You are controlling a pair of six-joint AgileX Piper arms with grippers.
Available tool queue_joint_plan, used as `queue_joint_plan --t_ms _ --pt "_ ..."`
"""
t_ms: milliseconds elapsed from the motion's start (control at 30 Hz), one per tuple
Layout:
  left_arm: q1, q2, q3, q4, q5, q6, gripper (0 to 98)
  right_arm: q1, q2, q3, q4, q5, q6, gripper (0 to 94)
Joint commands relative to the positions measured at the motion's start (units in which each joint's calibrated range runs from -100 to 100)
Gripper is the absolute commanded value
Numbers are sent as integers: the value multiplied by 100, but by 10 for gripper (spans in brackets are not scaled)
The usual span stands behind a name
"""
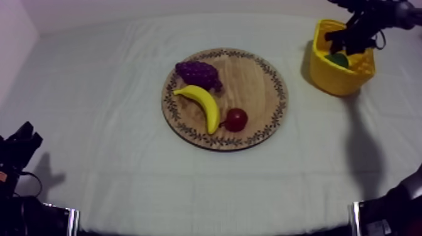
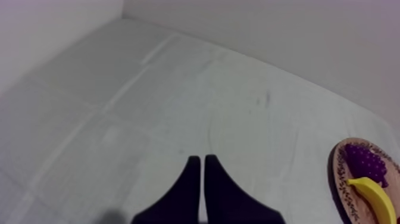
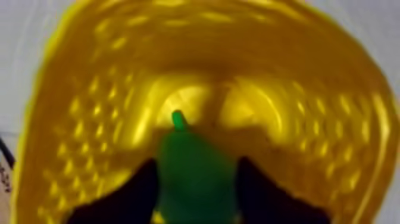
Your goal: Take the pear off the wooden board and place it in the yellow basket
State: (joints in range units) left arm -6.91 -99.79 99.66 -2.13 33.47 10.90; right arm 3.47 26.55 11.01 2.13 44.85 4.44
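Looks like robot test lab: cloth-covered table (image 1: 113, 182) w/ bare wall (image 2: 297, 36).

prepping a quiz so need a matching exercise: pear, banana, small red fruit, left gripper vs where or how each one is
1 pear
2 banana
3 small red fruit
4 left gripper

a shut, above bare cloth
b yellow, on the wooden board
c in the yellow basket
d red, on the wooden board

Pairs: 1-c, 2-b, 3-d, 4-a

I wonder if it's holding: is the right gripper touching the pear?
Not touching. In the right wrist view, fingers of the right gripper are open above the pear, in the basket.
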Motion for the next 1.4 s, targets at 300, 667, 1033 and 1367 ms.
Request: queue_joint_plan --t_ms 300,667,1033,1367 --pt "-1 -4 0 1 0 1 1 -46 -2815 1697 -339 166 326 14" --pt "-1 -4 0 1 0 1 1 315 -6392 4542 -1017 -296 874 7" --pt "-1 -4 0 1 0 -2 1 314 -9393 6946 -1018 -736 964 7" --pt "-1 -4 0 1 0 1 1 -101 -11566 7613 -207 -422 11 7"
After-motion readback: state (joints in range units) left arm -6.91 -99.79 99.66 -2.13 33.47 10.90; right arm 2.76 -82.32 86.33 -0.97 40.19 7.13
